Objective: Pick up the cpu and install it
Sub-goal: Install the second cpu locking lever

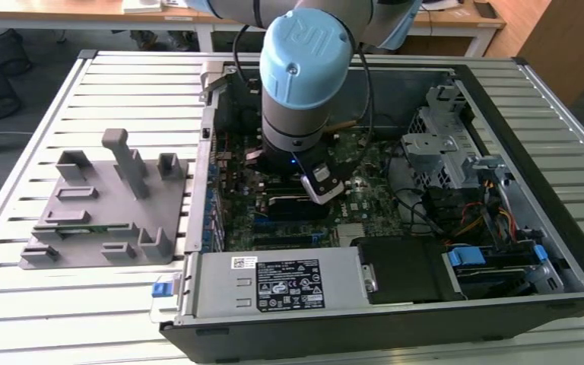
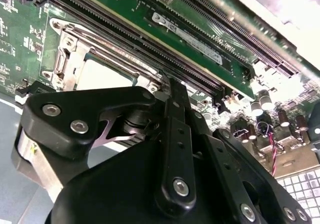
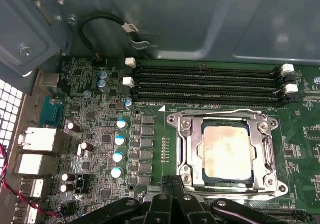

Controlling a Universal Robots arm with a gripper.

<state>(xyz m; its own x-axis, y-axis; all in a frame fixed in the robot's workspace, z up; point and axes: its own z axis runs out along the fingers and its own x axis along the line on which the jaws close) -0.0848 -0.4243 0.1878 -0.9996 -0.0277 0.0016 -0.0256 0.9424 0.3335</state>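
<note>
The cpu point(image 3: 227, 151), a square chip with a pale metal top, lies flat inside the socket, ringed by the socket's metal frame point(image 3: 185, 149) on the green motherboard. The second wrist view shows the cpu point(image 2: 100, 77) as well, just beyond the gripper's black linkage. My gripper point(image 3: 175, 204) hovers low over the board beside the socket's edge, apart from the chip, and nothing shows in its grasp. In the exterior view the arm's blue wrist point(image 1: 307, 53) reaches straight down into the open computer case, with the gripper point(image 1: 294, 199) above the board's middle.
Black memory slots point(image 3: 210, 84) run along the socket's far side, near the case wall. Upright capacitors point(image 3: 120, 139) and rear ports point(image 3: 37, 139) stand nearby. A labelled power supply point(image 1: 282, 285), drive cage point(image 1: 444, 144) and cables crowd the case. A grey fixture point(image 1: 109, 205) sits on the slatted table.
</note>
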